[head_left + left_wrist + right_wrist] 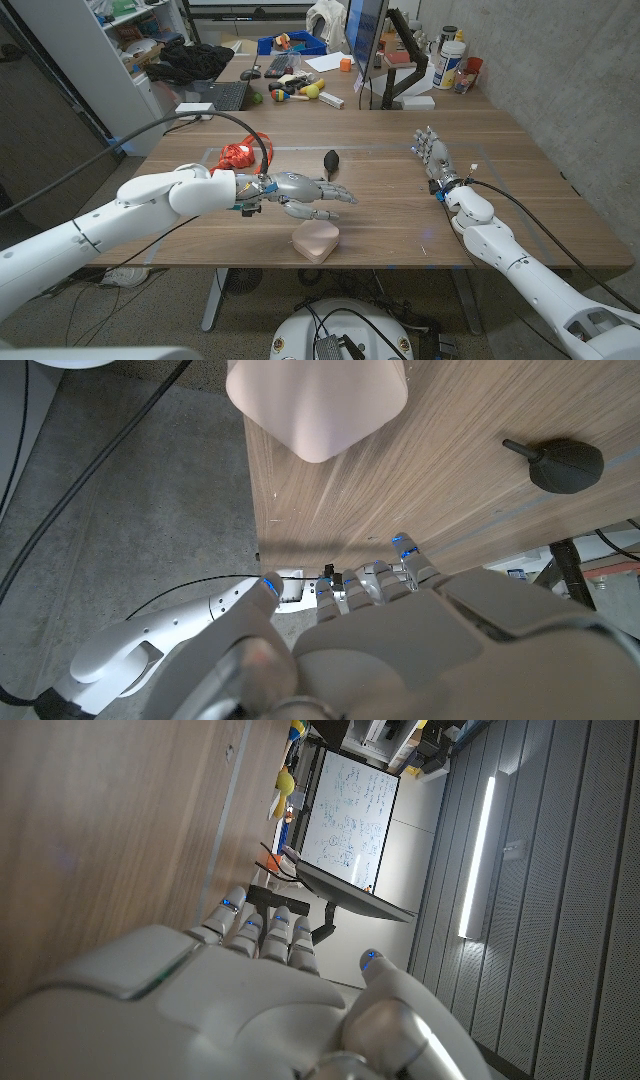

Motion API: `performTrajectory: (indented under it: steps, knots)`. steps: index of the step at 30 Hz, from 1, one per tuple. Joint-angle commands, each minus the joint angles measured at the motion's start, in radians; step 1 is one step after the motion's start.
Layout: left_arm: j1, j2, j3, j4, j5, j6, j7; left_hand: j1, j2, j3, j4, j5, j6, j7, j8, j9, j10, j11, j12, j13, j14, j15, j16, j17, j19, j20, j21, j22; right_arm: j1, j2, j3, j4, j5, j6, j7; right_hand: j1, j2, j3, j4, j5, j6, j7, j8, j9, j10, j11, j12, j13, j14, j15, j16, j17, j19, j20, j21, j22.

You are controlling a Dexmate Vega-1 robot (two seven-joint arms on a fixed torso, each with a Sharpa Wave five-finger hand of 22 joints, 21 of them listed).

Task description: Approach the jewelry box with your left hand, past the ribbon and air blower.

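Note:
A pale pink jewelry box (315,241) sits near the table's front edge, and its rounded side (316,402) fills part of the left wrist view. My left hand (305,196) hovers just behind and above the box, holding nothing, fingers apart and pointing right. The red ribbon (238,156) lies behind my left forearm. The black air blower (330,160) stands beyond the hand and shows as a dark bulb (560,464) in the left wrist view. My right hand (434,158) stays at the right side of the table, fingers stretched out, empty.
The back of the table carries a laptop (215,95), a monitor (364,40), toy fruit (300,90), a blue bin (292,44) and bottles (452,62). A black cable (262,150) arcs over my left wrist. Bare wood (390,215) lies between my hands.

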Motion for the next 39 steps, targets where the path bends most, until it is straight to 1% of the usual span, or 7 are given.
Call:
performTrajectory:
  steps: [1, 10, 13, 23, 39]
  knots:
    - [0.006, 0.002, 0.009, -0.003, -0.001, 0.014, -0.013, 0.007, -0.002, 0.0, 0.007, 0.002, -0.012, -0.003, -0.001, 0.002, -0.005, -0.004, -0.003, 0.006, -0.011, -0.017, -0.002, 0.002, -0.012, 0.004, -0.001, 0.002, -0.006, -0.004, 0.003, -0.003, 0.002, 0.002, 0.001, 0.001, 0.069, 0.0, 0.004, 0.006, 0.004, 0.004, 0.006, 0.005, 0.007, 0.003, 0.003, 0.002, -0.003, 0.0, 0.005, 0.003, 0.004, -0.036, -0.006, 0.004]
    - [0.009, 0.002, 0.016, -0.007, -0.002, 0.027, -0.024, 0.009, -0.002, 0.0, 0.007, 0.003, -0.015, -0.003, -0.002, 0.002, -0.007, -0.003, -0.003, 0.006, -0.012, -0.016, -0.002, 0.001, -0.013, 0.004, -0.003, 0.002, -0.013, -0.006, 0.005, -0.004, 0.006, 0.002, 0.001, 0.001, 0.069, 0.0, 0.005, 0.006, 0.004, 0.002, 0.007, 0.005, 0.007, 0.002, 0.003, 0.002, -0.003, 0.0, 0.005, 0.004, 0.005, -0.036, -0.008, 0.004]
    - [0.013, 0.002, 0.016, -0.007, -0.008, 0.03, -0.023, 0.01, -0.001, 0.0, 0.007, 0.003, -0.018, -0.003, -0.002, 0.002, -0.012, 0.002, -0.004, 0.006, -0.015, -0.014, -0.003, 0.001, -0.015, 0.004, -0.005, 0.002, -0.013, -0.006, 0.005, -0.002, 0.006, 0.002, 0.003, 0.001, 0.069, 0.0, 0.005, 0.006, 0.004, 0.002, 0.007, 0.005, 0.006, 0.001, 0.003, 0.002, -0.003, 0.0, 0.005, 0.004, 0.005, -0.036, -0.009, 0.004]
    - [0.016, 0.003, 0.023, -0.01, -0.01, 0.039, -0.034, 0.011, 0.0, 0.001, 0.008, 0.002, -0.018, -0.003, -0.002, 0.002, -0.017, -0.001, -0.005, 0.006, -0.02, -0.013, -0.004, 0.002, -0.015, 0.004, -0.006, 0.002, -0.012, -0.004, 0.003, 0.004, 0.007, 0.003, 0.008, 0.001, 0.069, -0.001, 0.005, 0.006, 0.004, 0.002, 0.007, 0.005, 0.007, 0.003, 0.003, 0.002, -0.002, 0.0, 0.005, 0.004, 0.006, -0.036, -0.01, 0.004]
    - [0.021, 0.007, 0.031, -0.022, -0.012, 0.064, -0.055, 0.013, 0.001, 0.0, 0.009, 0.002, -0.022, -0.003, -0.002, 0.002, -0.021, 0.004, -0.005, 0.006, -0.024, -0.011, -0.004, 0.002, -0.016, 0.005, -0.009, 0.002, -0.017, -0.003, 0.003, 0.003, 0.01, 0.007, 0.012, 0.0, 0.069, -0.001, 0.005, 0.006, 0.004, 0.003, 0.007, 0.005, 0.006, 0.001, 0.003, 0.002, -0.002, 0.001, 0.005, 0.003, 0.007, -0.034, -0.013, 0.004]
